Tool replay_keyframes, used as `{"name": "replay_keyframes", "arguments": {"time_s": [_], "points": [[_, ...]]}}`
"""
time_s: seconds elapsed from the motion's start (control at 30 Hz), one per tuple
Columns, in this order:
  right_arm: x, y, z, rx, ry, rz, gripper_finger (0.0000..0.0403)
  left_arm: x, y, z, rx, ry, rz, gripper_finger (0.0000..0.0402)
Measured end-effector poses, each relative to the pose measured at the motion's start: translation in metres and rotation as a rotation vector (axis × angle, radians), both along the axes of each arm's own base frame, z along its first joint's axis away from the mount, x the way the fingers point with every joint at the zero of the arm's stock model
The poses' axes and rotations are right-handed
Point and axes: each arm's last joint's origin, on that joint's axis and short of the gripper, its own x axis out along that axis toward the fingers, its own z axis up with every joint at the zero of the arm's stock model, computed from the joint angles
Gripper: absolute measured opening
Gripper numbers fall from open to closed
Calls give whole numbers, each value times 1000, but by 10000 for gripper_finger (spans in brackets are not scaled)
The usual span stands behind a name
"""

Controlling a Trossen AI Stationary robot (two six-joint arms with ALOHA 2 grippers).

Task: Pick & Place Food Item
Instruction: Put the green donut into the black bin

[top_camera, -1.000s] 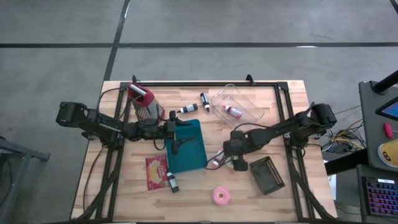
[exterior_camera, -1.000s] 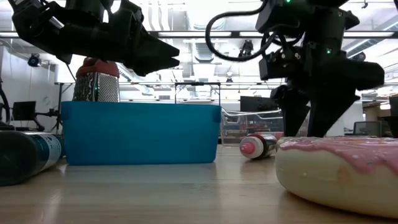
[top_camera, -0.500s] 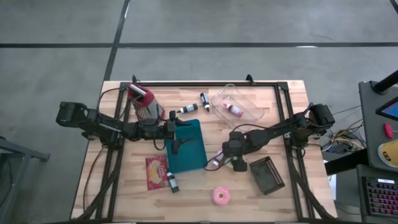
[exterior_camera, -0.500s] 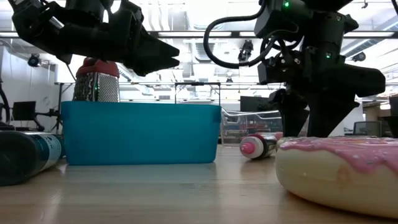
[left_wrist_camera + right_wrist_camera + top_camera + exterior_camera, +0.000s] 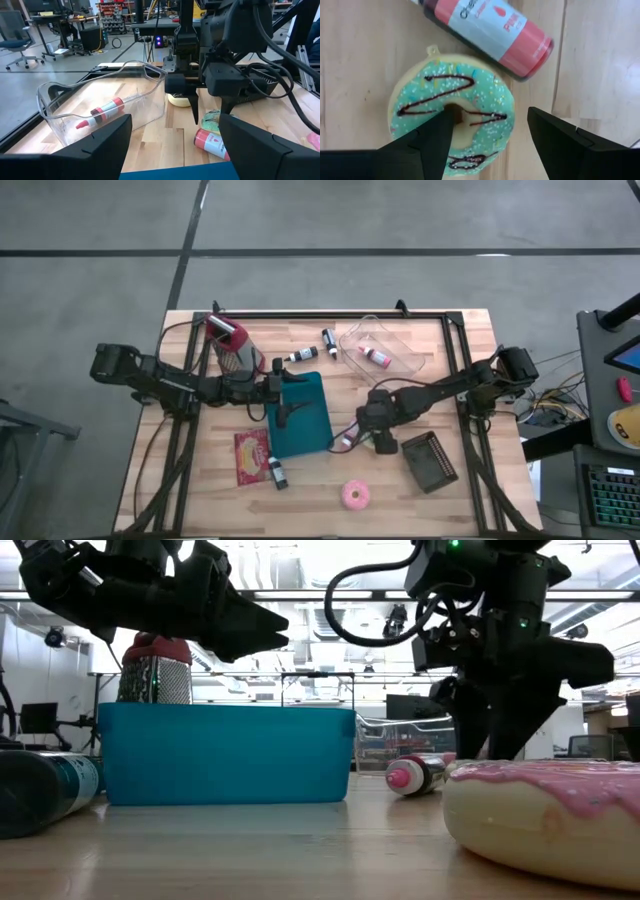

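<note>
Straddling one green donut (image 5: 454, 119) with parted fingers, right claw (image 5: 487, 131) grips nothing; one pink bottle (image 5: 490, 31) beside.

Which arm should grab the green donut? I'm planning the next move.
Right. Its end effector hangs directly over the green donut, fingers straddling one side. The left end effector sits over the blue bin.

Floor (image 5: 400, 220): grey concrete, dark seams crossing the upper frame.
Ceiling (image 5: 330, 615): bright strip lights and pipework, upper centre.
Office chair (image 5: 12, 35): upper left.
Shelving (image 5: 116, 10): cluttered racks, top centre.
</note>
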Motion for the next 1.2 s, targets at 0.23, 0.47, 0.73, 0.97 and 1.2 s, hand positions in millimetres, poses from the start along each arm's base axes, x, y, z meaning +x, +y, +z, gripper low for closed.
{"name": "replay_keyframes", "arguments": {"time_s": [0.23,0.47,0.73,0.97,1.2], "points": [[0,0,0,-1,-2,5,258,0,0,0,0,0,0,305],[-1,0,-1,0,0,4,246,0,0,0,0,0,0,305],[0,0,-1,2,-5,3,215,0,0,0,0,0,0,305],[0,0,-1,5,-9,3,177,0,0,0,0,0,0,305],[1,0,-2,7,-10,-3,116,0,0,0,0,0,0,305]]}}
